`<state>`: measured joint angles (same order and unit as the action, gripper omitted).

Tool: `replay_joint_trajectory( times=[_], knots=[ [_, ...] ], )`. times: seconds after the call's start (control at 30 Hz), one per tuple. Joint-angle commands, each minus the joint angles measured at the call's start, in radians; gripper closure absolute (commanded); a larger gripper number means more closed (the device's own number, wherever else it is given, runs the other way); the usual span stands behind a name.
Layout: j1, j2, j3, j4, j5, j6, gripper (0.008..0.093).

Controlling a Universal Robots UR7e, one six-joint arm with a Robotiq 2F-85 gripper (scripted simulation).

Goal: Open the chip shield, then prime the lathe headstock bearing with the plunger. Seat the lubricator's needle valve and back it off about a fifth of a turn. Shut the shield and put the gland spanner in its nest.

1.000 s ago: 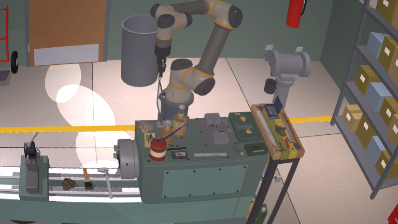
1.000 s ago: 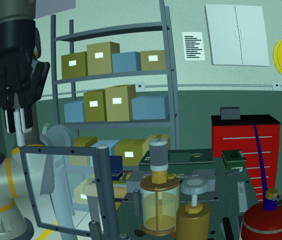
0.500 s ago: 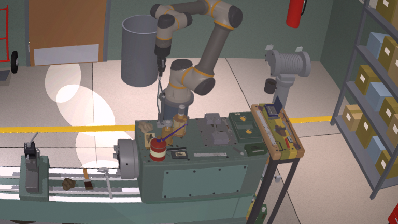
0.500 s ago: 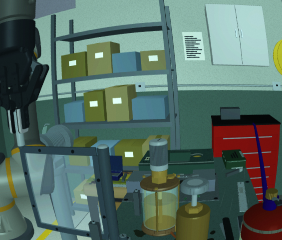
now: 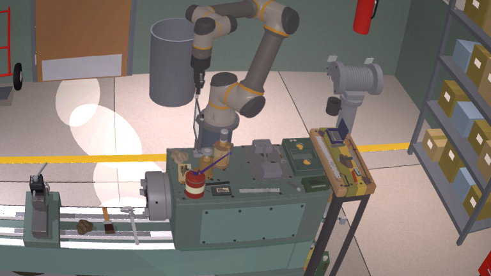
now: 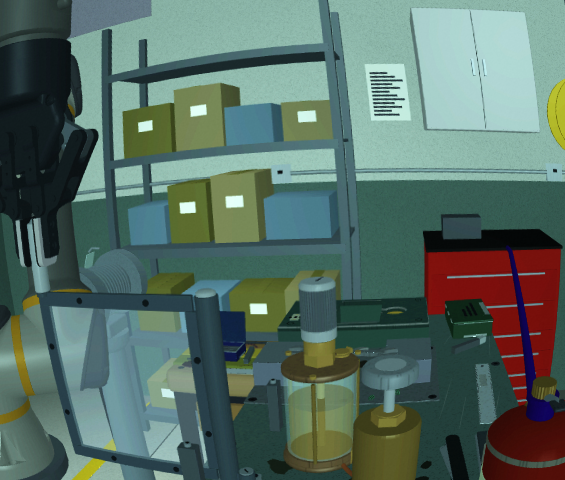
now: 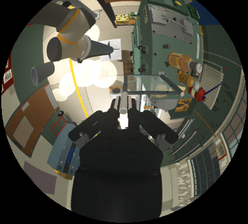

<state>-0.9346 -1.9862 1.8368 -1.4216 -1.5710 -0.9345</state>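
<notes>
The clear chip shield (image 6: 122,377) stands upright at the back edge of the headstock, with a grey handle post (image 6: 40,276) rising from its top corner. My gripper (image 6: 34,253) is closed on that handle post from above. Beside the shield stand the glass lubricator (image 6: 318,403) with its knurled needle valve (image 6: 317,307) and the brass plunger pump (image 6: 387,408) with a grey knob. In the side camera the gripper (image 5: 197,94) hangs over the rear of the headstock (image 5: 246,193). The gland spanner (image 5: 133,224) lies on the grey plate on top of the headstock.
A red oil can (image 5: 194,184) with a blue spout stands at the front of the headstock. A green nest tray (image 5: 302,155) sits at its right end. A tool stand (image 5: 342,162) adjoins it. A grey bin (image 5: 170,61) stands behind the arm.
</notes>
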Motion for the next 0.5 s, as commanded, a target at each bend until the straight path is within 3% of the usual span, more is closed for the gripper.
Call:
replay_joint_trajectory(
  times=[0.0,0.47],
  knots=[
    [0.000,0.000,-0.001,-0.001,0.000,0.000,0.0934],
    [0.009,-0.006,0.003,0.002,0.000,0.009,0.0934]
  ],
)
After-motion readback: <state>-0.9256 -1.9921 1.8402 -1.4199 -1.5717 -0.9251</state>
